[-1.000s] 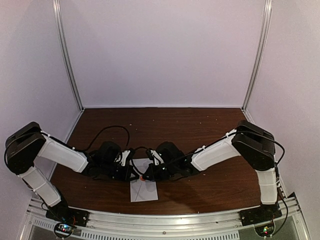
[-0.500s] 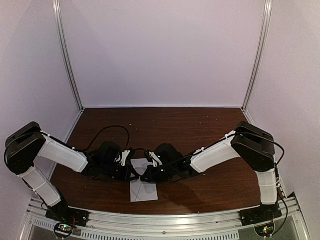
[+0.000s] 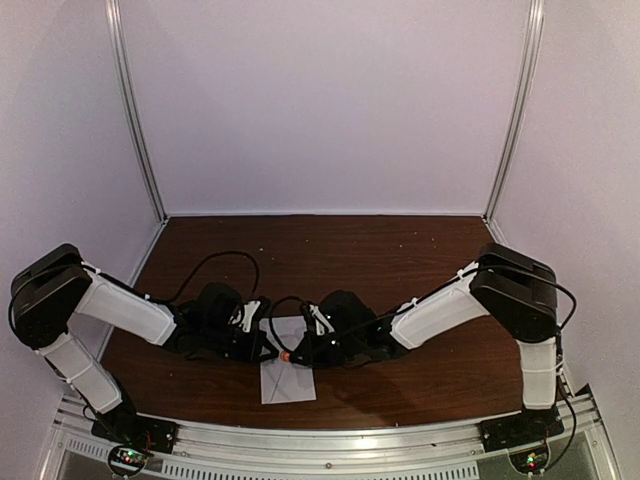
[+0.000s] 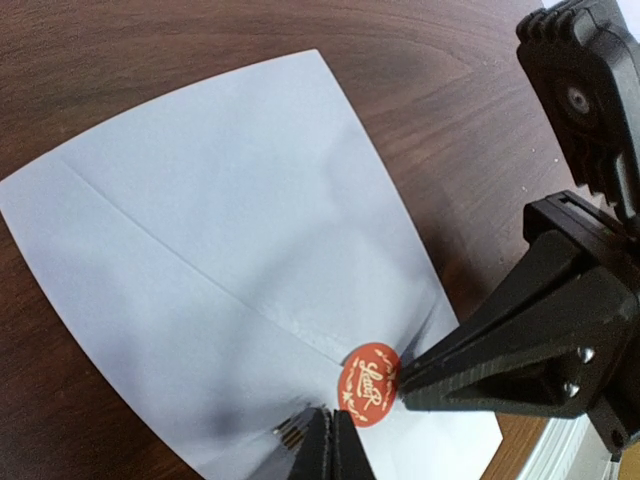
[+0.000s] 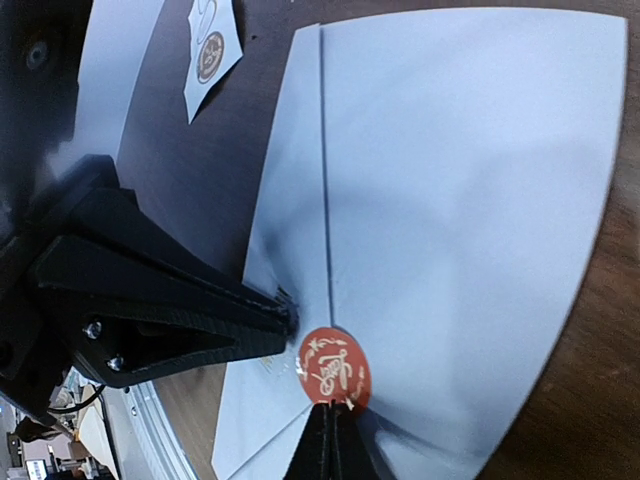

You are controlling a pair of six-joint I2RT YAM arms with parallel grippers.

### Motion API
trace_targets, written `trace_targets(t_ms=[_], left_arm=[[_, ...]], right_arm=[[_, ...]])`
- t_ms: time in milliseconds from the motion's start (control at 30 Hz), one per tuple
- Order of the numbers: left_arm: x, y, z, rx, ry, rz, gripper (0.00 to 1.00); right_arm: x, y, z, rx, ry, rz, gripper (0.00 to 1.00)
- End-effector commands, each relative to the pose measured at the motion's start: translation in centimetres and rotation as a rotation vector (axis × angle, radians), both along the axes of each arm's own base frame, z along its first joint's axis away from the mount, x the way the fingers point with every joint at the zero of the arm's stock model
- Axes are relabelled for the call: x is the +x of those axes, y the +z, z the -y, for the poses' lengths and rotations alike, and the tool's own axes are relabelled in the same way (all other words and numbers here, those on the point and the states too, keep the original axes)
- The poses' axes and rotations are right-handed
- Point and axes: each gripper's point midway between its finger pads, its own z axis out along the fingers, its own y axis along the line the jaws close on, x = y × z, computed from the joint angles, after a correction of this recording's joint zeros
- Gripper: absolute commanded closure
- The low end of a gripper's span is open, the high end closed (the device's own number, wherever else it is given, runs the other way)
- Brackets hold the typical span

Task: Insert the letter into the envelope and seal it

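The pale envelope (image 3: 289, 381) lies flat on the brown table, its triangular flap folded down. A round red sticker (image 4: 368, 384) (image 5: 334, 367) sits on the flap's tip (image 3: 286, 355). My left gripper (image 4: 331, 425) is shut, its tips pressing on the paper just beside the sticker. From the other side my right gripper (image 5: 331, 412) is shut too, with its tips at the sticker's edge. Each wrist view shows the other gripper: the right gripper (image 4: 410, 375) and the left gripper (image 5: 285, 315). The letter is hidden.
A small white strip with a round sticker (image 5: 210, 50) lies on the table just past the envelope. Black cables loop behind both wrists (image 3: 225, 262). A metal rail (image 3: 320, 435) runs along the near edge, and white walls enclose the table.
The right gripper slid a little left over the sticker, then back right, so the sticker shows again in the top view. The left arm and envelope stayed put.
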Motion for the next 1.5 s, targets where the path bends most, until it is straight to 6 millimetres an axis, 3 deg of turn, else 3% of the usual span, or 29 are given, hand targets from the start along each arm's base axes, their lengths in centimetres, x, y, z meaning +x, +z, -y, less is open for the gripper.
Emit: trace_targets(t_ms=[0, 100, 333, 433, 667, 933, 1467], left_arm=[[-1.0, -2.1, -1.5, 0.072, 0.007, -0.039, 1.0], [-1.0, -2.0, -1.4, 0.069, 0.005, -0.037, 1.0], [-0.9, -2.0, -1.4, 0.069, 0.005, -0.036, 1.0], [-0.9, -1.9, -1.3, 0.069, 0.005, -0.036, 1.0], [-0.9, -1.9, -1.3, 0.068, 0.006, -0.037, 1.0], [-1.0, -1.9, -1.4, 0.07, 0.005, -0.038, 1.0], [-0.9, -1.8, -1.6, 0.073, 0.012, -0.031, 1.0]], right_arm=[[1.4, -1.0, 2.8, -0.06, -0.096, -0.008, 1.0], [1.0, 0.1, 2.3, -0.024, -0.055, 0.007, 1.0], [0.4, 5.4, -0.3, 0.118, 0.044, 0.072, 1.0], [0.6, 5.9, -0.9, 0.131, 0.055, 0.08, 1.0], [1.1, 3.7, -1.8, 0.099, 0.058, 0.062, 1.0], [1.5, 0.4, -1.6, 0.026, 0.035, 0.028, 1.0], [1.7, -4.4, 3.2, -0.188, -0.084, -0.038, 1.0]])
